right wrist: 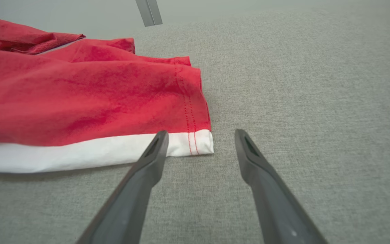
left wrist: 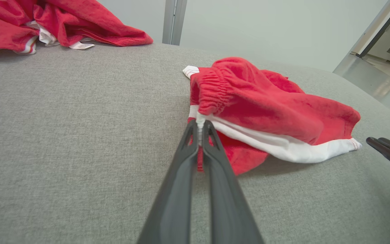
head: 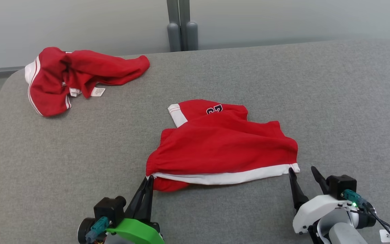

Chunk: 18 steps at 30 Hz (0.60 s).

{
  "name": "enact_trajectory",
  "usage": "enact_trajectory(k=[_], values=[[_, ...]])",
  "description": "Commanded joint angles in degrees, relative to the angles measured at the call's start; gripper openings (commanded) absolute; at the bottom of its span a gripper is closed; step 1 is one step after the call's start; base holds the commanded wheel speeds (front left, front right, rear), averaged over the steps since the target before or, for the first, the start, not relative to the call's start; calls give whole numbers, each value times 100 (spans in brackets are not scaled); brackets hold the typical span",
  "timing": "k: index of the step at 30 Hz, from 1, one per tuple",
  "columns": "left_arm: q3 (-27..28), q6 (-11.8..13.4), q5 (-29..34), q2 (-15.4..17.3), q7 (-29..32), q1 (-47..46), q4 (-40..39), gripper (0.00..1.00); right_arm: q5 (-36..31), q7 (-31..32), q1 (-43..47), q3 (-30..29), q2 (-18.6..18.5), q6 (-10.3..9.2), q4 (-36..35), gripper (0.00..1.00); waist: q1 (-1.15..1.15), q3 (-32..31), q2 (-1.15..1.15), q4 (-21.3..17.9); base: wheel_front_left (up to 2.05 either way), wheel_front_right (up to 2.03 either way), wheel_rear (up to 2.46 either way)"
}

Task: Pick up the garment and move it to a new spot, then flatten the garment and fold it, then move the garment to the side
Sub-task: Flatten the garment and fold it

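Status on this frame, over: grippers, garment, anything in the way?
Left gripper shut on red garment, near-left hem corner. Right gripper open at opposite corner, no grip. Second red garment far left, clear of work.

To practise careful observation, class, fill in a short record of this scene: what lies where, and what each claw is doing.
surface: grey top, fabric-covered
shorts: red, rumpled, in the middle, near the robot
hem: white, along the near edge of the shorts
second garment: red, bunched, far left corner
left claw: shut on the hem's left end
right claw: open at the hem's right corner, gripping nothing
fold: not yet done
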Motion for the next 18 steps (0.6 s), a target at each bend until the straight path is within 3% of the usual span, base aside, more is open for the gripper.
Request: enact_trajectory(k=[1, 4, 7, 10, 13, 16, 18], values=[[-7, 17, -28, 53, 6, 51, -25, 0, -92, -17, -106, -17, -13, 0, 78, 100, 0, 15, 0, 58, 0, 0, 0], [-38, 17, -24, 60, 21, 34, -40, 0, -368, -17, -227, -20, -14, 0, 289, 100, 0, 50, 0, 133, 0, 0, 0], [-59, 23, -26, 64, 36, 17, -52, 0, -574, -17, -317, -25, -15, 0, 481, 81, 0, 79, 0, 186, 0, 0, 0], [-76, 37, -32, 71, 45, 5, -67, 0, -722, -17, -411, -27, -15, 0, 690, 69, 0, 113, 0, 223, 0, 0, 0], [-86, 40, -45, 78, 46, -11, -73, 0, -816, -17, -492, -53, -14, 0, 876, 69, 0, 151, 0, 253, 0, 0, 0], [-83, 54, -55, 90, 43, -44, -89, 0, -869, -15, -582, -52, -13, 0, 1006, 85, 0, 203, 0, 274, 0, 0, 0], [-80, 53, -60, 92, 39, -60, -96, 0, -904, -7, -631, -47, -13, 0, 1116, 81, 0, 232, 0, 283, 0, 0, 0]])
